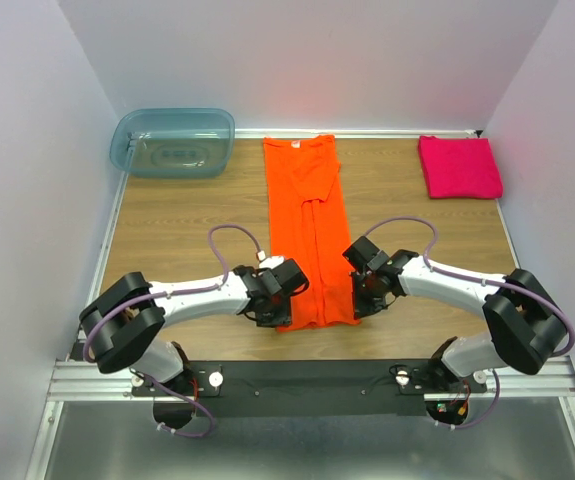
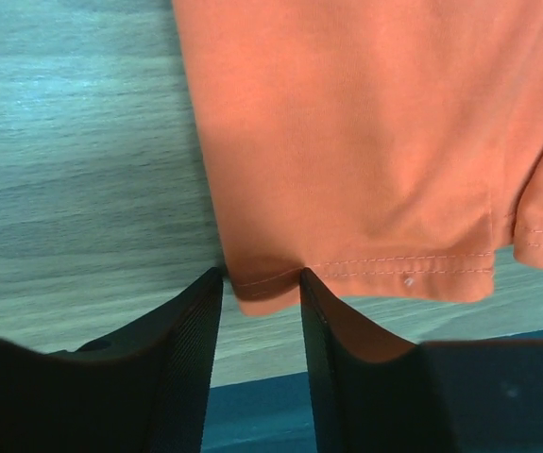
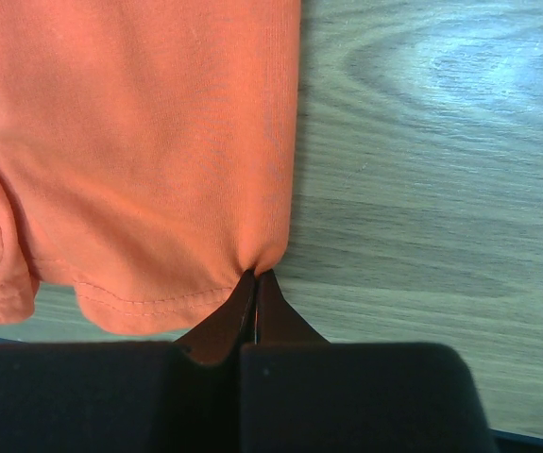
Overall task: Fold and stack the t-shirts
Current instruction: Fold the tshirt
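At the near hem of the bright orange cloth t-shirt, the right gripper pinched one corner; the left gripper, jaws apart, needed an equal bite.

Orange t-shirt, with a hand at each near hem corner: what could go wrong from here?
1. The right hand is shut on only the very tip of the orange t-shirt at its hem corner; so thin a pinch may slip on lifting.
2. The left hand has its jaws apart around the other corner; if it closes off-centre, the fold could skew.
3. The folded-in sides lie loose and may fall open.
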Robot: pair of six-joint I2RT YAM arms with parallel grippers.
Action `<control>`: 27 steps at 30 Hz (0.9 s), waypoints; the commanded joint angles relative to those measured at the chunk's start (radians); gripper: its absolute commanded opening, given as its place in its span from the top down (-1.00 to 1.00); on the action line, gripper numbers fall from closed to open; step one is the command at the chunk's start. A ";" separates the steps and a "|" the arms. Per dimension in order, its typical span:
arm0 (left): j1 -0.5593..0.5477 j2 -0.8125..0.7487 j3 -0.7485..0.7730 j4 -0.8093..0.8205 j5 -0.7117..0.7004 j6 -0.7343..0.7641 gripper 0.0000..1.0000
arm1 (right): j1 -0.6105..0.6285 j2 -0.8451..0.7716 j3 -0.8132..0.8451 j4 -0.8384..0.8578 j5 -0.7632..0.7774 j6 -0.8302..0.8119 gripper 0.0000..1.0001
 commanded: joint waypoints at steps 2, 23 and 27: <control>-0.029 0.048 0.012 -0.031 -0.014 -0.036 0.10 | 0.006 0.055 -0.075 -0.014 0.030 -0.019 0.99; -0.121 -0.081 -0.062 -0.173 0.045 -0.067 1.00 | 0.011 -0.158 -0.104 -0.186 -0.125 0.044 0.99; -0.067 -0.107 -0.015 -0.174 0.030 0.019 1.00 | 0.006 -0.125 0.037 -0.260 -0.028 0.001 0.99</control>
